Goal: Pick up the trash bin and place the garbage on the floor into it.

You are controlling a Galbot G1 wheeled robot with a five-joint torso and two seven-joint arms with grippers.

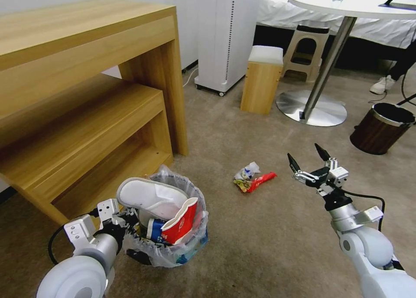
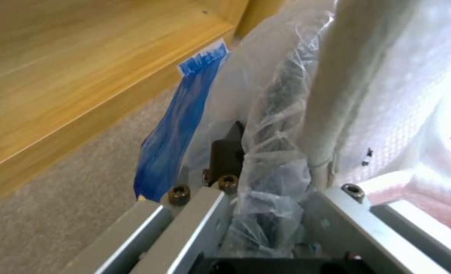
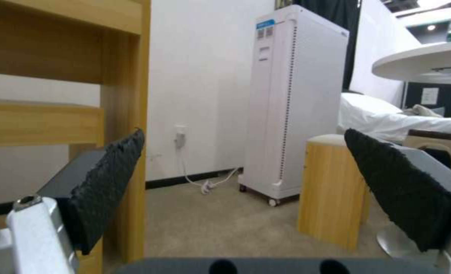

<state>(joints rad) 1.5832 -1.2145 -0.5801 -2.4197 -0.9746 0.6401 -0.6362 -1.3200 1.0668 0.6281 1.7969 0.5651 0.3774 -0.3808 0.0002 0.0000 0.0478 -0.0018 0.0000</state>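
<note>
Wrapper [image 1: 255, 181] on floor [image 1: 268, 228], left of right pincer [image 1: 308, 158]

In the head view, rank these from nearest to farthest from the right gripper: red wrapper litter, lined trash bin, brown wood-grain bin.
From the open right gripper:
1. Red wrapper litter, on the carpet just to its left.
2. Brown wood-grain bin, farther back on its right.
3. Trash bin, far left, gripped by the left gripper.

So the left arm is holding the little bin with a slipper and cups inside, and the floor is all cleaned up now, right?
Not quite. The head view shows wrappers lying on the carpet, to the left of the right gripper, whose jaws are spread open. The rest holds: the left gripper grips the rim of the bin, with a white slipper and cups inside.
</note>
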